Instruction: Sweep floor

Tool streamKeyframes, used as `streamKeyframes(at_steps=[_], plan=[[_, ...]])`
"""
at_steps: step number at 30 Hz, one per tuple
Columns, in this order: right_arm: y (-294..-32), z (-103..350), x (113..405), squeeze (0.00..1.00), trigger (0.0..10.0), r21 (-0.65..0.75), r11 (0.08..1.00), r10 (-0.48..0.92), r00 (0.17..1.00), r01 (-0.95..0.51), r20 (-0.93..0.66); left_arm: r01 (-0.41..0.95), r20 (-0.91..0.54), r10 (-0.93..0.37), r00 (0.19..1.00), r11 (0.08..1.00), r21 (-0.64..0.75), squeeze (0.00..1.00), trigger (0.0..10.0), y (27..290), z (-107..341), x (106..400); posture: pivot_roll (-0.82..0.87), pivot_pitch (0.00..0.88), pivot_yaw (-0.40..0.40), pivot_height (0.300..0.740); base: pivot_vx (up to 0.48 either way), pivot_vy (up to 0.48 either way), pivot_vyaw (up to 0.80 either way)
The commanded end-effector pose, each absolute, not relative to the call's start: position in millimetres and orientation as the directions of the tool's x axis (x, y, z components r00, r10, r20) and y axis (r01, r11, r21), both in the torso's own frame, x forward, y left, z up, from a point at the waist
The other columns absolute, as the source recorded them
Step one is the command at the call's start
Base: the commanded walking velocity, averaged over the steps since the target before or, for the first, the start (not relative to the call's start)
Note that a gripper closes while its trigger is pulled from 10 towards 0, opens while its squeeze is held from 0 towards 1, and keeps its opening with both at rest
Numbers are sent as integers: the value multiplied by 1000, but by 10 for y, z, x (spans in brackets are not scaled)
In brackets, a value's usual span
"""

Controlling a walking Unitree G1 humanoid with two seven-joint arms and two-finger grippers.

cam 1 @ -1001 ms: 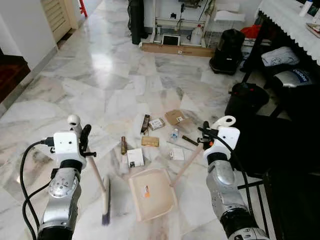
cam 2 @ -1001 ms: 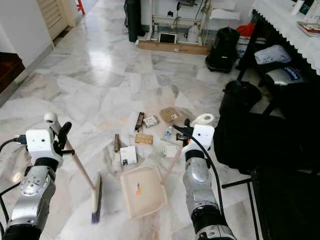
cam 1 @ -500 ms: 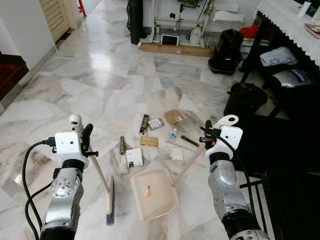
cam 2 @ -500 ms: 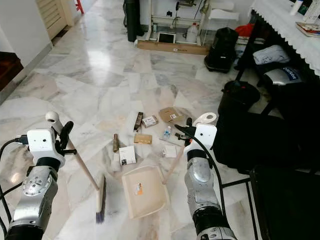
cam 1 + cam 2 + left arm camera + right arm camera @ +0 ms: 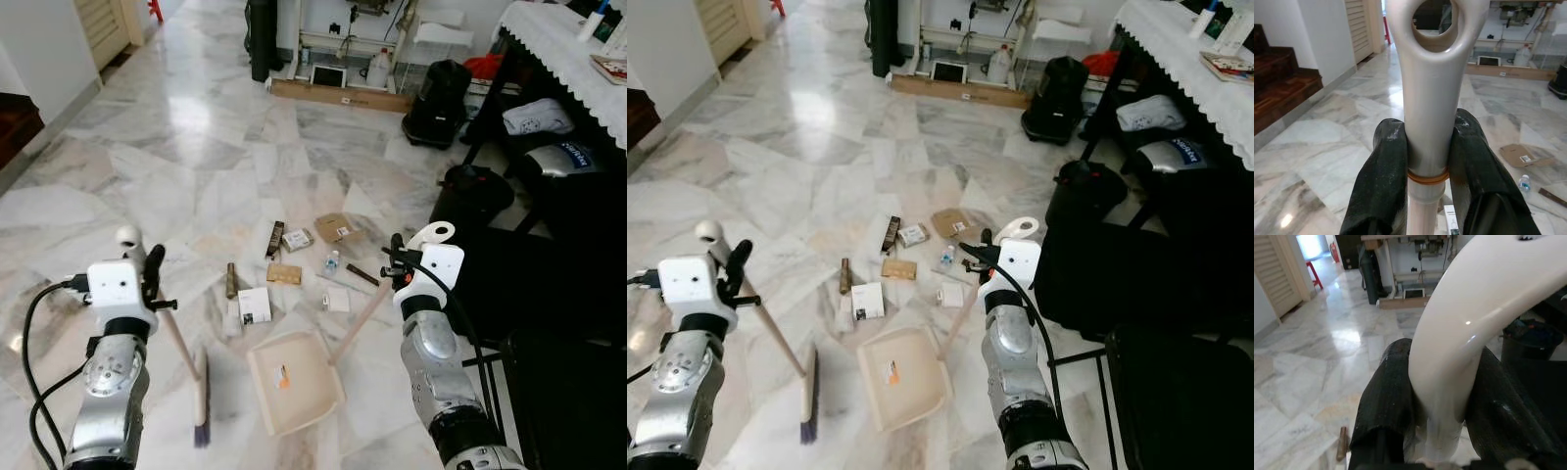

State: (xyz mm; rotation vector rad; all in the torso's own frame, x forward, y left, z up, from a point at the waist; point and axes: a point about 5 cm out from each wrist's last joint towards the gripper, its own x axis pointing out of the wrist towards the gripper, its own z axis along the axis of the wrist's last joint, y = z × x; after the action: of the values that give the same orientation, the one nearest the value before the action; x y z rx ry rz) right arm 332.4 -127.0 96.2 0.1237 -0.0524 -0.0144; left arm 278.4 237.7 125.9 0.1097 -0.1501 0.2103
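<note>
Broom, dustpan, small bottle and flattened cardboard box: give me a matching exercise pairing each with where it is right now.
Things:
1. broom
2. dustpan
3. small bottle
4. flattened cardboard box

Places:
A. on the floor among the litter, near the dustpan's handle
B. handle clamped in the left gripper
C. farthest of the four from the robot
D. handle clamped in the right gripper

Pairs: 1-B, 2-D, 3-A, 4-C
</note>
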Motion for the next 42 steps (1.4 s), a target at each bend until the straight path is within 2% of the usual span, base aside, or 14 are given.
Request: streamKeyframes(at_steps=[1, 8, 13, 17, 24, 35, 42], plan=[[-1290, 1050, 3362, 0, 10000, 131, 991, -18, 997, 8, 76, -232, 206, 210, 956, 969, 89, 0, 10000, 2393, 1382, 2775, 119, 111, -155, 740, 0, 0, 0], [-1259, 1030, 3404, 0, 10000, 141, 990, -17, 998, 8, 65, -240, 207, 214, 955, 965, 108, 0, 10000, 2450, 1441, 2771, 143, 111, -122, 740, 0, 0, 0], [-1248, 1021, 3390, 0, 10000, 162, 986, -47, 997, 36, 66, -195, 204, 168, 965, 973, 122, 0, 10000, 2408, 1472, 2858, 119, 102, -85, 740, 0, 0, 0], [-1303, 990, 3328, 0, 10000, 169, 983, -84, 994, 72, 68, -135, 202, 108, 973, 983, 128, 0, 10000, 2308, 1530, 3026, 86, 90, -33, 740, 0, 0, 0], [-1364, 1004, 3305, 0, 10000, 170, 980, -116, 990, 101, 84, -80, 199, 54, 978, 989, 125, 0, 10000, 2201, 1585, 3162, 43, 88, 7, 740, 0, 0, 0], [-1564, 1088, 3275, 0, 10000, 142, 978, -168, 978, 150, 125, 1, 191, -18, 981, 996, 92, 0, 10000, 1984, 1560, 3335, -32, 81, 35, 740, 0, 0, 0], [-1751, 1081, 3164, 0, 10000, 101, 974, -215, 967, 202, 137, 73, 164, -84, 983, 995, 72, 0, 10000, 1815, 1496, 3398, -92, 93, 89, 740, 0, 0, 0]])
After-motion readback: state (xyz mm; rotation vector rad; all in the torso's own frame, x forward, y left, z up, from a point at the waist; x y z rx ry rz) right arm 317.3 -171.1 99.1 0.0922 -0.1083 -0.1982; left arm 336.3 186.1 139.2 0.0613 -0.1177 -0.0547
